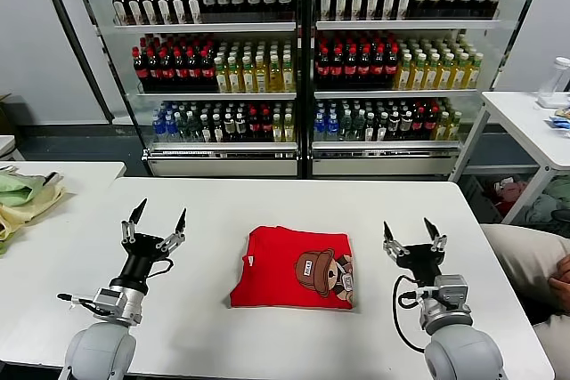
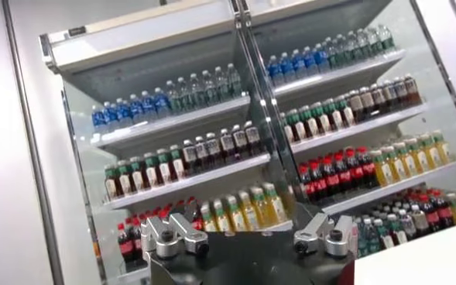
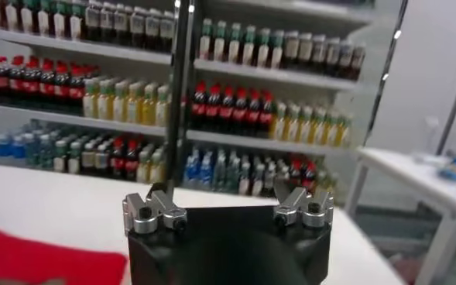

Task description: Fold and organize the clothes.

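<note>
A bright red T-shirt (image 1: 294,268) lies folded into a neat rectangle near the middle of a white counter (image 1: 223,327). Its printed side faces up, showing a cartoon bear in a brown cap toward the shirt's right half.

The left gripper (image 1: 156,218) is raised above the counter on the shirt's left side, well apart from the cloth, with its jaws spread wide and empty, the two pointed tips aimed upward and away from the robot. The right gripper (image 1: 411,231) stands just beside the shirt's right edge, also raised, not touching the cloth; its jaws are likewise spread and hold nothing. The shirt sits between the two grippers, closer to the right one.

In the right wrist view a strip of the red cloth (image 3: 46,266) shows on the counter, off to one side of that gripper's body.

A pale green and yellow cloth pile (image 1: 22,198) rests on a separate surface at the far left. Behind the counter stand glass-fronted coolers (image 1: 303,60) filled with rows of bottled drinks.
</note>
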### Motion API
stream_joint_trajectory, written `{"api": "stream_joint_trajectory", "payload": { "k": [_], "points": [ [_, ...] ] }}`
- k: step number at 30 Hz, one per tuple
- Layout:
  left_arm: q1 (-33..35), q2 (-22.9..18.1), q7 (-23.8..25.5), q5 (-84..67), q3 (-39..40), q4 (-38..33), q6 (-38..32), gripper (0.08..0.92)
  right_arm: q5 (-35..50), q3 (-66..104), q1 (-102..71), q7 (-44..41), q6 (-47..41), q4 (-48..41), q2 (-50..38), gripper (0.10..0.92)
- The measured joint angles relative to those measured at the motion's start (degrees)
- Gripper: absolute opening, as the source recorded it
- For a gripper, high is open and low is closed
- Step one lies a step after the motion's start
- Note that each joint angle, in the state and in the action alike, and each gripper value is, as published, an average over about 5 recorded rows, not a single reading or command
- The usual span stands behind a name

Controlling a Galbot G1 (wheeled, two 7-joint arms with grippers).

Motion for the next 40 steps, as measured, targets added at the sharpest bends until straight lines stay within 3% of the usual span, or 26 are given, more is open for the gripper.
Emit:
{"api": "stream_joint_trajectory", "payload": {
  "k": [40],
  "points": [
    [-1.74, -1.23, 2.56, -0.56, -2.98, 3.72, -2.57, 0.823, -14.58, 6.03, -0.49, -3.17, 7.50, -3.67, 0.03, 0.823]
  ]
}}
